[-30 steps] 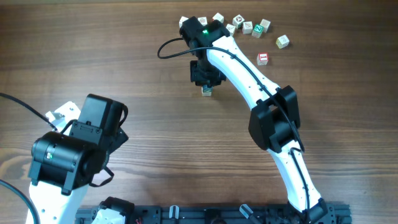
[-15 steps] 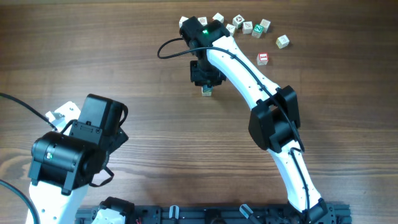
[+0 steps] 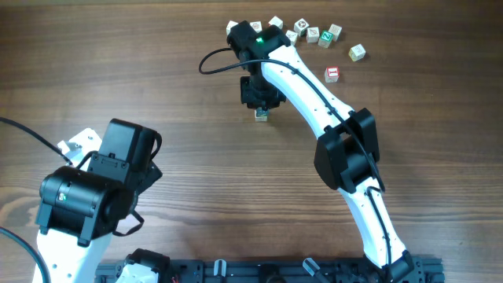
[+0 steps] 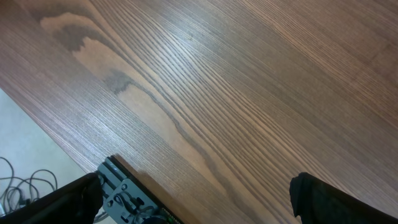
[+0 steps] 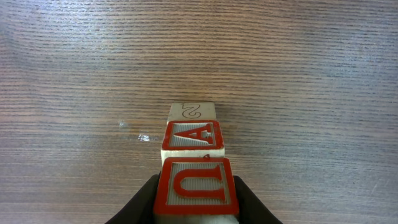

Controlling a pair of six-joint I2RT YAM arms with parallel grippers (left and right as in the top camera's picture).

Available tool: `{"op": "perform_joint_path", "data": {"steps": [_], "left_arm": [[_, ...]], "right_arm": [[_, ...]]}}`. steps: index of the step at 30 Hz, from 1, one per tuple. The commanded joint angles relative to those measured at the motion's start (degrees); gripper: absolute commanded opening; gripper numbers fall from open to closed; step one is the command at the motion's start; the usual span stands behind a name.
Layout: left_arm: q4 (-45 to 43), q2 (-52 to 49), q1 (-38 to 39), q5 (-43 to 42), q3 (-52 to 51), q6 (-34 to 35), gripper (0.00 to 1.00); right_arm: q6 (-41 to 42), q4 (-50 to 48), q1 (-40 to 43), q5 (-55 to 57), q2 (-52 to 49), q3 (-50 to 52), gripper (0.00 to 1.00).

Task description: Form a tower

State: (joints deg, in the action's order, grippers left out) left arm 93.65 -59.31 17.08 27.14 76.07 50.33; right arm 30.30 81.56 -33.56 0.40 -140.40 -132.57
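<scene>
The tower (image 3: 262, 115) stands straight under the right gripper (image 3: 262, 108), and its top cube fills the gap between the fingers (image 5: 144, 200), so nothing passes there. Ahead of those fingers and to either side, the table (image 5: 298, 68) is bare wood. Behind the gripper's wrist lie scattered loose cubes (image 3: 326, 37), and a red-faced cube (image 3: 332, 74) sits just beside its arm. Only bare wood lies under the left gripper (image 4: 199, 205).
</scene>
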Motion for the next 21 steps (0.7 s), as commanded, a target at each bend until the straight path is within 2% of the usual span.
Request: {"op": "perform_joint_path", "data": {"steps": [1,21], "left_arm": [[0.04,0.22,-0.33,0.13,0.00,1.14,1.00],[0.02,0.22,-0.33,0.13,0.00,1.14,1.00]], "right_arm": [[-0.26,-0.46,-0.02,-0.42,0.00,-1.20,0.27],[-0.83,-0.48,-0.02,-0.42,2.45,-1.42,0.20]]}}
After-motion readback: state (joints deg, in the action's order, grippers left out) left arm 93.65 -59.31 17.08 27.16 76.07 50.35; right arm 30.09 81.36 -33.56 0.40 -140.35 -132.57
